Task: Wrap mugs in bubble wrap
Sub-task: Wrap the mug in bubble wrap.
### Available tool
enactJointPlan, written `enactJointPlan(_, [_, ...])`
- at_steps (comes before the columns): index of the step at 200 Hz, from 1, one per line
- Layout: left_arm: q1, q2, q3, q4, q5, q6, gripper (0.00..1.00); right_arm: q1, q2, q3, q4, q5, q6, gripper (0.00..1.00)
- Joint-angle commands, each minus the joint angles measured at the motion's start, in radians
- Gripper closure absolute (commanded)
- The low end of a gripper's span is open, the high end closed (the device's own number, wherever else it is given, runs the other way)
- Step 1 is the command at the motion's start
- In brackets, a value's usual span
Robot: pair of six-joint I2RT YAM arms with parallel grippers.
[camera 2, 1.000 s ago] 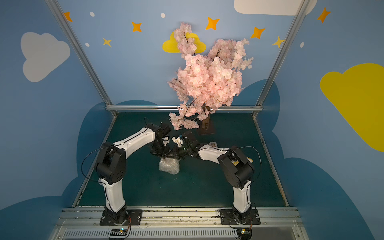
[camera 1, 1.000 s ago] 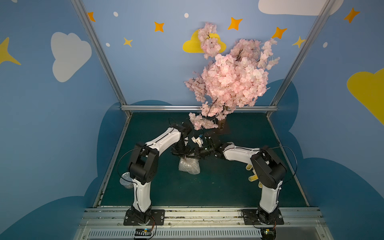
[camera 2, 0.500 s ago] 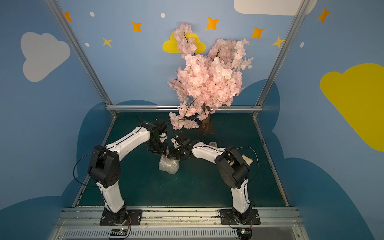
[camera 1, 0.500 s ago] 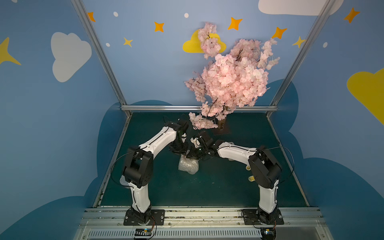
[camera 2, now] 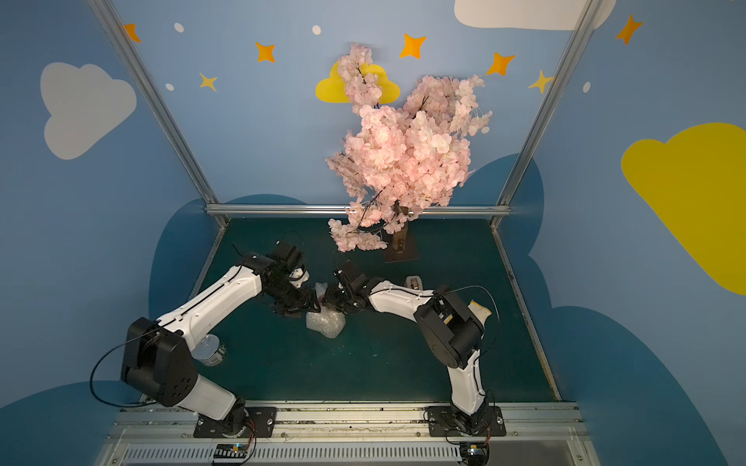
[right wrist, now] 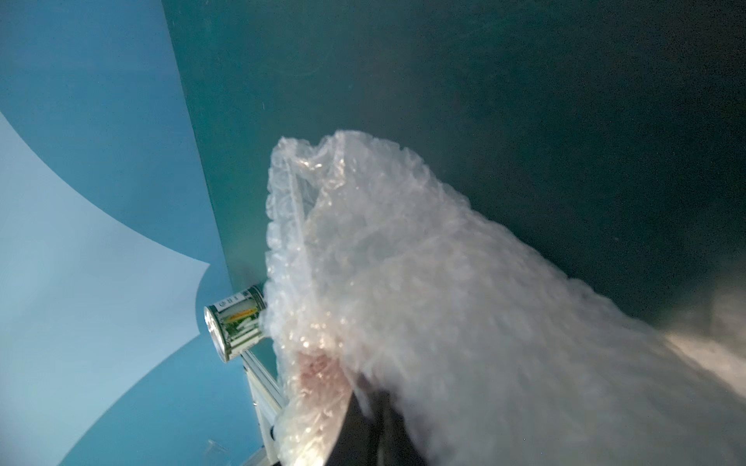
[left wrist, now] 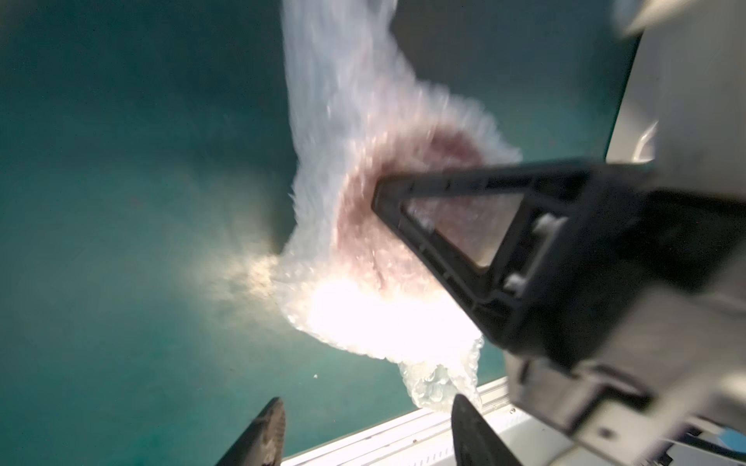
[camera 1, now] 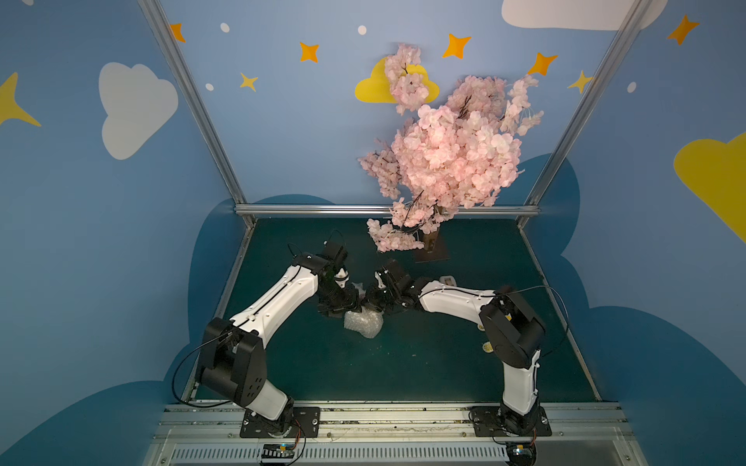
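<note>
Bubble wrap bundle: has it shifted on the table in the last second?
No. The bubble wrap bundle lies in the same spot, just as far in front of the blossom tree base as before.

Bubble wrap [right wrist: 403, 262]: clear soft plastic, dimpled with bubbles, crinkled, glinting where the light hits.
Mug [left wrist: 452, 147]: only a blurred red tint shows through the wrap; its finish cannot be told.
Tabletop [camera 1: 363, 375]: matt dark green, faintly grainy.
Right tool [left wrist: 379, 197]: matt black moulded plastic.
Left tool [left wrist: 367, 407]: dull dark plastic.
Arms [camera 1: 282, 298]: smooth white shells with a slight sheen; matt black joints.
Can [right wrist: 236, 322]: shiny metal, glossy printed label.
Frame posts [camera 1: 193, 101]: bare silvery metal, brushed look.
Tree [camera 1: 452, 157]: matt pink cloth-like petals.
Walls [camera 1: 80, 242]: matt blue print.
</note>
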Motion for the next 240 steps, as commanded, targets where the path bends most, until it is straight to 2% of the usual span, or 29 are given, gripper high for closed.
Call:
enactJointPlan(1, [-0.007,-0.017,-0.063,0.12,0.085,-0.075,0.35,0.012,0.03,-0.043,-0.017,0.085,0.065,1.0])
enactJointPlan(68, [-0.011,-0.05,-0.142,0.312,0.029,-0.202,0.33,0.025,0.018,-0.06,-0.001,0.099,0.073,1.0])
enactJointPlan(97, [-0.001,-0.057,-0.162,0.332,0.009,-0.228,0.35,0.027,0.013,-0.069,0.005,0.099,0.068,1.0])
enactJointPlan(111, [0.002,-0.089,-0.176,0.341,0.026,-0.232,0.37,0.028,0.009,-0.072,0.002,0.102,0.066,1.0])
enactJointPlan(133, [0.008,-0.169,-0.209,0.347,-0.01,-0.267,0.38,0.027,0.005,-0.078,0.002,0.102,0.065,1.0])
enactJointPlan(148, [0.011,-0.195,-0.248,0.411,-0.012,-0.283,0.38,0.027,0.006,-0.075,0.005,0.102,0.064,1.0])
enactJointPlan(201, [0.016,-0.084,-0.207,0.363,0.049,-0.287,0.4,0.027,0.006,-0.077,0.006,0.107,0.067,1.0])
enactJointPlan(240, [0.017,-0.068,-0.224,0.383,0.01,-0.313,0.4,0.027,0.012,-0.071,0.007,0.104,0.066,1.0])
